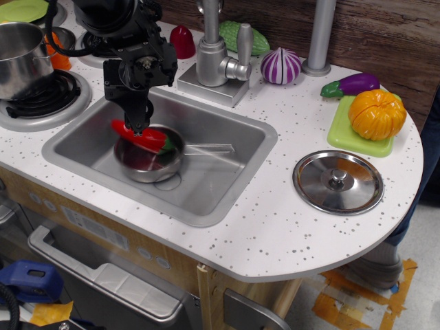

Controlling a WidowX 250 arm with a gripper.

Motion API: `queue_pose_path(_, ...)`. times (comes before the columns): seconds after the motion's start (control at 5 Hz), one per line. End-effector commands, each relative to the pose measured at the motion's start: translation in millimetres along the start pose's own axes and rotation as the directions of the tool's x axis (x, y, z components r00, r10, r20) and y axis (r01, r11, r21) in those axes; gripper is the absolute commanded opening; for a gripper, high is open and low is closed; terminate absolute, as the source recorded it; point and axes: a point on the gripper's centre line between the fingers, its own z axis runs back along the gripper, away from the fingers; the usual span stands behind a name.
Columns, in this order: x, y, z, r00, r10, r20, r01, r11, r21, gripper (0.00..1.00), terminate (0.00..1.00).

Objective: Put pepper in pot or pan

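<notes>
The red chili pepper [139, 137] with its green stem cap lies slanted across the small steel saucepan [147, 174], resting on its far rim and partly inside it. The saucepan stands in the sink [227, 182] with its long thin handle pointing right. My gripper [137, 126] hangs tilted just above the pepper's left half. Its jaws are open and the pepper is free of them, with the fingertips right at the pepper's top surface.
A taller steel pot [17, 58] stands on the burner at the left with an orange toy [58, 55] behind it. A faucet [216, 58], a dark red dome toy [182, 41], a purple onion [280, 66], an eggplant [352, 84], an orange pumpkin on a green board [375, 113] and a steel lid [337, 181] stand around the sink.
</notes>
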Motion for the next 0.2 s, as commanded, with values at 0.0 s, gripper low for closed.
queue_pose_path(0.0, 2.6, -8.7, 4.4, 1.000, 0.015, 0.001, -0.015, 1.000, -0.024, 1.00, 1.00)
